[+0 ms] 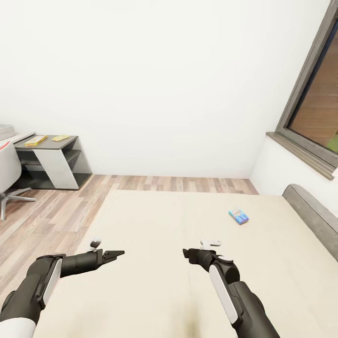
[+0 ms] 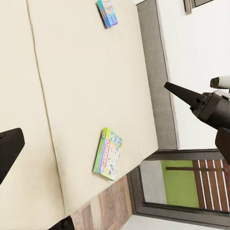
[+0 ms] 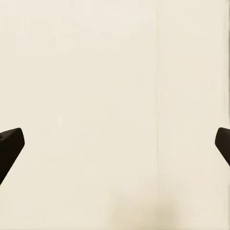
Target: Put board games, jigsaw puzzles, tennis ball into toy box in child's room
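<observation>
Two board games lie on the beige bed (image 1: 155, 234): a small blue one (image 1: 239, 216) toward the headboard, also seen as the blue box (image 2: 107, 12), and a green, multicoloured one (image 2: 108, 153) near the mattress edge. My left gripper (image 1: 117, 254) and right gripper (image 1: 186, 253) hover open and empty over the near mattress, tips pointing at each other. The right gripper (image 3: 119, 136) has only bare mattress between its fingers. The table (image 1: 47, 143) at far left carries two flat yellow boxes (image 1: 36, 140) (image 1: 60, 138). A light grey corner (image 1: 4, 131) at the edge may be the toy box. The tennis ball is out of view.
A white chair (image 1: 7, 173) stands by the table on the wood-plank floor (image 1: 56, 211). The grey headboard (image 1: 312, 216) runs along the bed's right side under a dark-framed window (image 1: 314, 117). White walls lie behind.
</observation>
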You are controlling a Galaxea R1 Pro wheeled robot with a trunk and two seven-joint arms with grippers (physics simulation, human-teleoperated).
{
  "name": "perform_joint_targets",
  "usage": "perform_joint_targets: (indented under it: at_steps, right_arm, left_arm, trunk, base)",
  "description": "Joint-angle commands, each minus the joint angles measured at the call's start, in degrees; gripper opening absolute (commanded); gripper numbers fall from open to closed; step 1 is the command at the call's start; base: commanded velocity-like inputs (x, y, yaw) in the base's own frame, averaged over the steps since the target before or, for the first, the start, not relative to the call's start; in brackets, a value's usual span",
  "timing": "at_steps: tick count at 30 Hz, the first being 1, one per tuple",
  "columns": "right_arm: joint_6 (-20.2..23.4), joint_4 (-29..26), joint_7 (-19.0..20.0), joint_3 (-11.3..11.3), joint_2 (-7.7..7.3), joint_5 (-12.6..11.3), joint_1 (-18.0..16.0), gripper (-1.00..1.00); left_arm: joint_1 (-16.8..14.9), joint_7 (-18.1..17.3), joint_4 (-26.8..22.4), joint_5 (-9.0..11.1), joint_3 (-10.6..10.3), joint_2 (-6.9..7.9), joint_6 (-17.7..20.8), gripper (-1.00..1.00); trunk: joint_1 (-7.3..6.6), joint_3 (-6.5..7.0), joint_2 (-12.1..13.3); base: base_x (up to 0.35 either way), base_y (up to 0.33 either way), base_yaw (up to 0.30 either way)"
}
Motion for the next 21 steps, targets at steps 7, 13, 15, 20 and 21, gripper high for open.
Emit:
perform_joint_targets:
  at_steps: [7,13,15,20,21]
  right_arm:
    - [0.18,-0.07,-0.54,0.07,-0.01,-0.6,-0.05,1.0]
    - [0.18,-0.07,-0.54,0.07,-0.01,-0.6,-0.05,1.0]
    - [0.18,-0.07,-0.54,0.07,-0.01,-0.6,-0.05,1.0]
    - [0.18,-0.07,-0.54,0.07,-0.01,-0.6,-0.05,1.0]
    - [0.18,-0.07,-0.54,0.07,-0.01,-0.6,-0.05,1.0]
  left_arm:
    - [-0.05,-0.22,-0.02,-0.04,-0.08,-0.01,0.54,1.0]
    - [-0.05,-0.22,-0.03,-0.04,-0.66,-0.08,0.54,1.0]
    - [-0.05,-0.22,-0.03,-0.04,-0.74,-0.08,0.56,1.0]
    - [-0.05,-0.22,-0.03,-0.04,-0.8,-0.09,0.54,1.0]
    - [-0.05,-0.22,-0.03,-0.04,-0.81,-0.09,0.55,1.0]
  trunk:
    - [0.03,-0.12,-0.12]
    - [0.03,-0.12,-0.12]
    - [0.03,-0.12,-0.12]
    - [0.03,-0.12,-0.12]
    - [0.03,-0.12,-0.12]
  base:
    - [0.0,-0.117,0.0]
    - [0.0,-0.116,0.0]
    - [0.0,-0.108,0.0]
    - [0.0,-0.137,0.0]
    - [0.0,-0.142,0.0]
